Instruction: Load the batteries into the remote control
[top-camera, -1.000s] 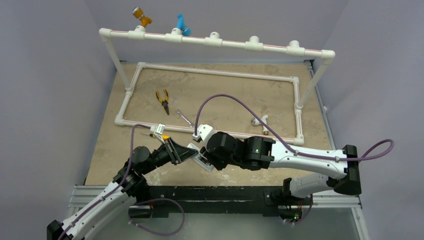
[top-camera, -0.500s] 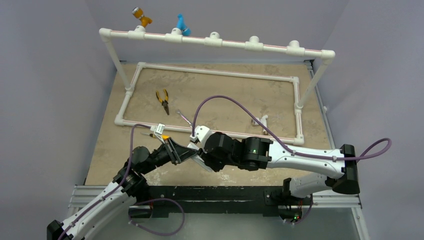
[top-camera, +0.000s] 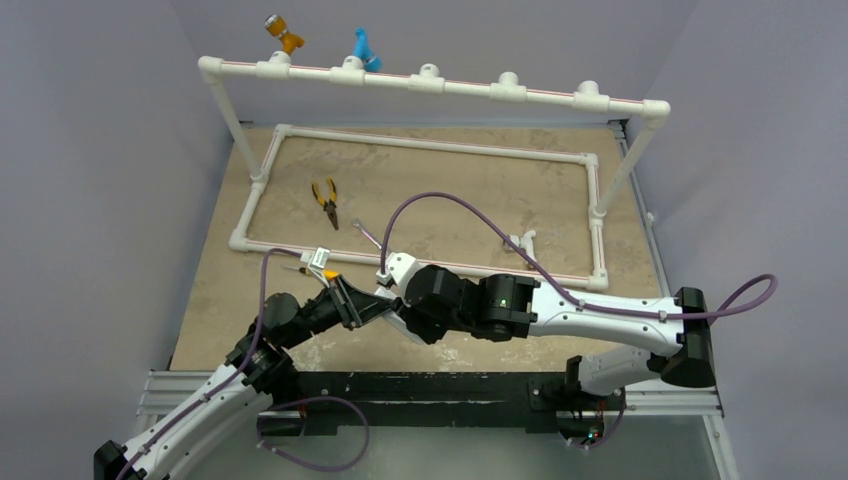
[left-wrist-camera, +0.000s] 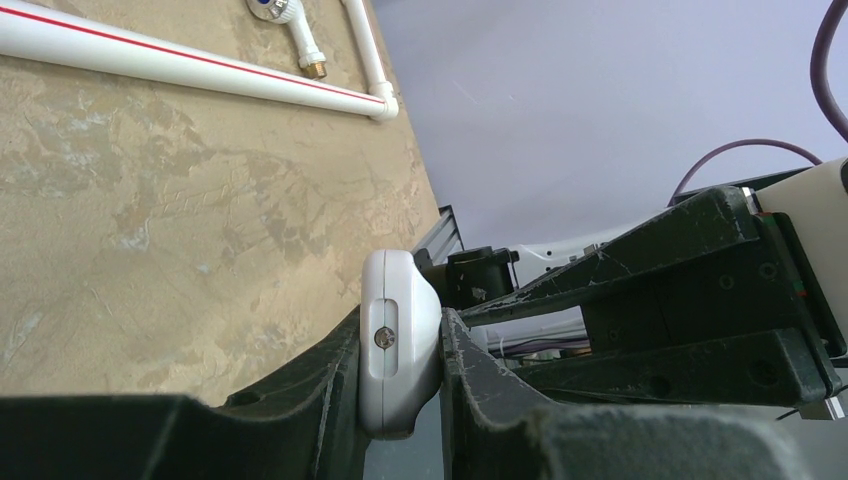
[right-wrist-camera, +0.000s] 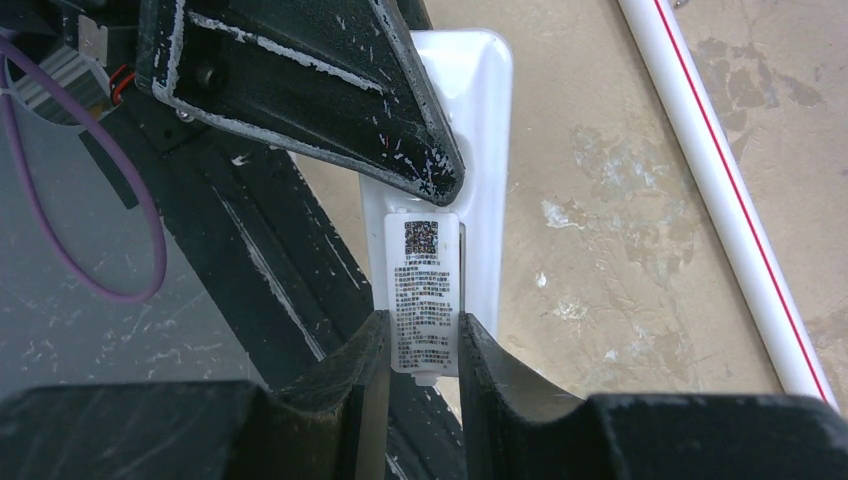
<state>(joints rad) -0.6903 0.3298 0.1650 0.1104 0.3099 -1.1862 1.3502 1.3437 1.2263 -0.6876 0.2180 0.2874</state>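
My left gripper (left-wrist-camera: 400, 400) is shut on the white remote control (left-wrist-camera: 398, 335), holding it edge-on above the near part of the table. In the right wrist view the remote control (right-wrist-camera: 485, 130) runs away from me, its back facing the camera. A small flat white cover piece (right-wrist-camera: 425, 300) with a printed label lies against that back. My right gripper (right-wrist-camera: 422, 350) is shut on the cover's near end. In the top view the left gripper (top-camera: 355, 305) and right gripper (top-camera: 393, 312) meet tip to tip. The batteries are hidden.
Yellow-handled pliers (top-camera: 324, 200) and a silver wrench (top-camera: 369, 236) lie inside the white pipe frame (top-camera: 430, 146). A yellow-handled screwdriver (top-camera: 322, 272) lies just beyond the left gripper. A small white fitting (top-camera: 522, 243) rests by the frame's near pipe (right-wrist-camera: 730, 190).
The right arm has crept a little to the left, towards the left gripper. The left arm has held still with the remote control.
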